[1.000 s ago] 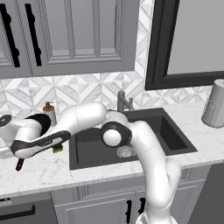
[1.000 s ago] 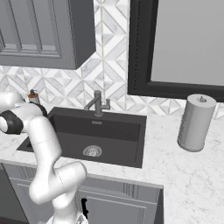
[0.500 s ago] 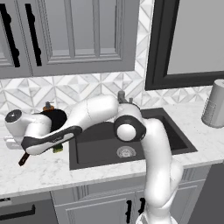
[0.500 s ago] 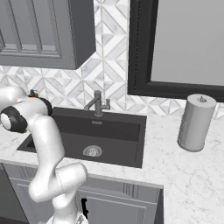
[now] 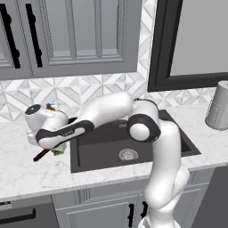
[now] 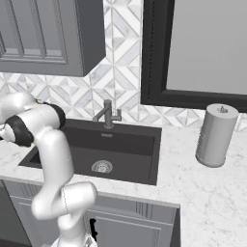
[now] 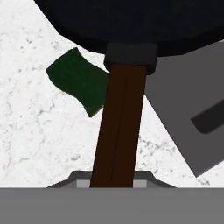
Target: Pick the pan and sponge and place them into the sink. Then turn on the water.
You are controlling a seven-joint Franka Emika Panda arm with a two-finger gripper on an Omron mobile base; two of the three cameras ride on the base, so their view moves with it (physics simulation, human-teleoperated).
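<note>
Your white arm has swung right since half a second ago, carrying the round black frying pan (image 7: 131, 22) by its long reddish-brown handle (image 7: 120, 131) closer to the dark grey rectangular sink (image 5: 133, 142). The handle runs straight down to the gripper (image 7: 113, 183) in the hand view, apparently clamped, though the fingertips are hidden. The small green sponge (image 7: 78, 81) lies on the white marble counter (image 7: 35, 140) beneath, left of the sink.

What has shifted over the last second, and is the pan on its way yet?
The arm has swung toward the sink, and the hand has travelled with it, carrying the pan handle along. The grip itself is hidden. The sponge shows below the pan, on the counter. The sink is unchanged and the faucet runs no water.
</note>
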